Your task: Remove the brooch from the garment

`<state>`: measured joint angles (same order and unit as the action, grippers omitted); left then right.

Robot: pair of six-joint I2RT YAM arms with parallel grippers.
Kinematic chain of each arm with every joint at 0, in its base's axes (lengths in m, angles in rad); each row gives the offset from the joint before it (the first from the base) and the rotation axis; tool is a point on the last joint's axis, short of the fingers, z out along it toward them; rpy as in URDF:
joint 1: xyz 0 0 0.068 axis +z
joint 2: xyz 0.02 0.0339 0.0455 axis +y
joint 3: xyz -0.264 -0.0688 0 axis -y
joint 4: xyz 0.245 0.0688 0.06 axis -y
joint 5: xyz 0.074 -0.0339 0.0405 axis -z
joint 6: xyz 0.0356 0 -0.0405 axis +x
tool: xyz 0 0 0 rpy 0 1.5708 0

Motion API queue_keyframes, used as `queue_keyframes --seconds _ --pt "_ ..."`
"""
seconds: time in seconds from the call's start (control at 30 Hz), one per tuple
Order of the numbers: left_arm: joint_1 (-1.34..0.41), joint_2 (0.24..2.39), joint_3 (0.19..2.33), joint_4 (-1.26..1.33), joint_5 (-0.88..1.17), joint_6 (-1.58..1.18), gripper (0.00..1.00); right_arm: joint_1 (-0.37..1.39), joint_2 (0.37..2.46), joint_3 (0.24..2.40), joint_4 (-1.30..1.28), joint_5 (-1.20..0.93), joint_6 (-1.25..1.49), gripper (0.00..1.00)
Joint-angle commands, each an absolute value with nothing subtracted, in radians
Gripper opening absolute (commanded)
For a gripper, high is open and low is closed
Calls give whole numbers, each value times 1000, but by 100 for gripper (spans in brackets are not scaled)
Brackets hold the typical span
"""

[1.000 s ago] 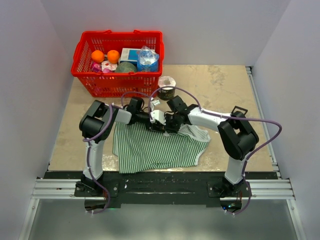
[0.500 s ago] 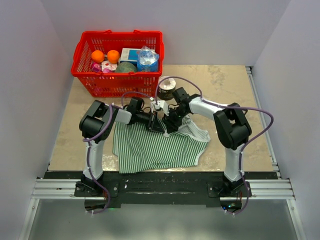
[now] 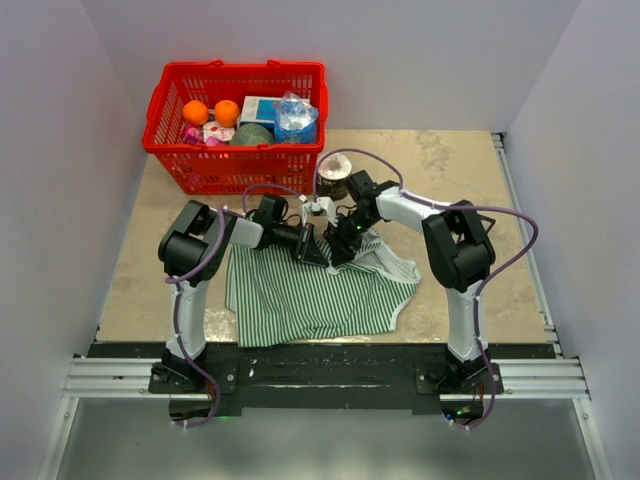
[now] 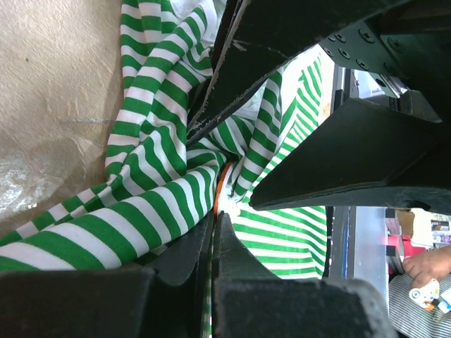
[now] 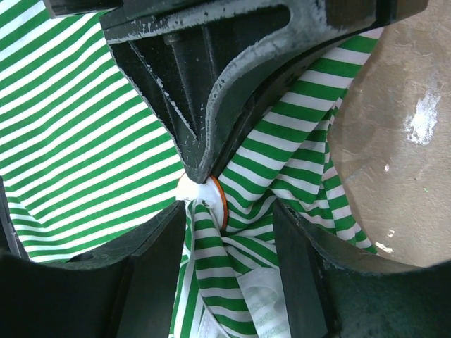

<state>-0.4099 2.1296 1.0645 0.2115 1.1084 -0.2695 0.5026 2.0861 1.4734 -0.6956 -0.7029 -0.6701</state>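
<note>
From above, the garment point(image 3: 310, 295) lies spread on the table point(image 3: 450, 170), near the middle, its far edge bunched up where the two arms meet. The left gripper point(image 3: 316, 249) reaches in from the left and the right gripper point(image 3: 340, 247) from the right, tip to tip over that bunched edge. The brooch cannot be made out in this view; it is hidden among the gripper tips. A red basket point(image 3: 170, 150) full of goods stands at the far left of the table, and a small roll point(image 3: 333, 178) sits just to its right, behind the right arm.

The left wrist view shows the left gripper point(image 4: 215, 220) with its jaws pressed together – no gap between them – and at their tip the brooch point(image 4: 221, 201), seen edge-on as a thin orange rim with a bit of white. Folds of the garment point(image 4: 141, 162) gather tightly around it. The right gripper's fingers point(image 4: 352, 155) stand apart, one on either side of the fold.

In the right wrist view the brooch point(image 5: 203, 191) shows as a small whitish disc with an orange rim, sitting on a raised pleat of the garment point(image 5: 84, 141). The left gripper point(image 5: 199, 166) comes down from the top of the picture and pinches it at its point. The right gripper point(image 5: 229, 213) is spread fairly wide – its two fingers point(image 5: 151, 271) flank the pleat, and the brooch sits in the gap between them.
</note>
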Motion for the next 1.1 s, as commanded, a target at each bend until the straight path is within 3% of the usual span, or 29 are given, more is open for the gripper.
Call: queue_keyframes --seconds 0.0,0.77,1.07 --pt "-414 2134 1058 169 1066 -206 0 506 2134 1482 -729 -677 -661 55" --pt "-413 2151 1055 233 1101 -290 0 571 2100 1402 -594 -466 -600 55" --pt "-410 2164 1055 247 1112 -305 0 583 2089 1385 -603 -476 -633 54"
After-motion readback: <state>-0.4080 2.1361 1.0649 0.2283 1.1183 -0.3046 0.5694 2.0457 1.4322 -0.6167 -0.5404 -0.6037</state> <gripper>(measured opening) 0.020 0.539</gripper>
